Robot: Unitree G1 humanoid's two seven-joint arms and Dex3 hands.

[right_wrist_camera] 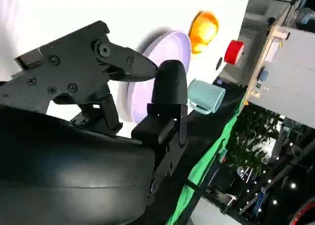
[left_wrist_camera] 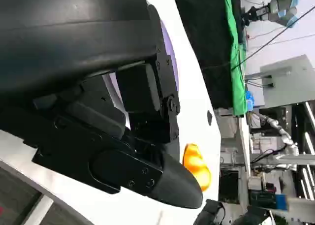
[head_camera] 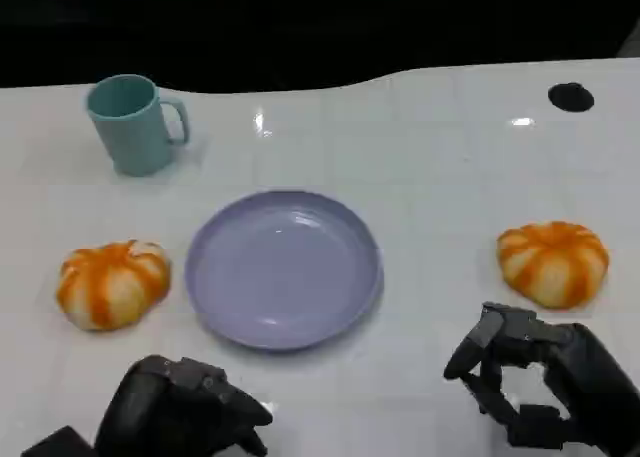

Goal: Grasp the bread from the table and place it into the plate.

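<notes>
1. We work on a white counter (head_camera: 420, 147) under a dark backdrop.
2. Nearest us, our left hand (head_camera: 185, 407) looks curled and empty; our right hand (head_camera: 530, 377) is shut, holding nothing.
3. We should close on the bread (head_camera: 553, 262) at 12 o'clock of it.
4. Then we carry it to the plate (head_camera: 285, 267) at 9 o'clock; another bun (head_camera: 112, 282) and a mug (head_camera: 130, 124) lie beyond.

Orange-and-cream striped breads (head_camera: 113, 283), lavender plate (head_camera: 284, 268), teal mug (head_camera: 132, 124), white table (head_camera: 430, 157)
</notes>
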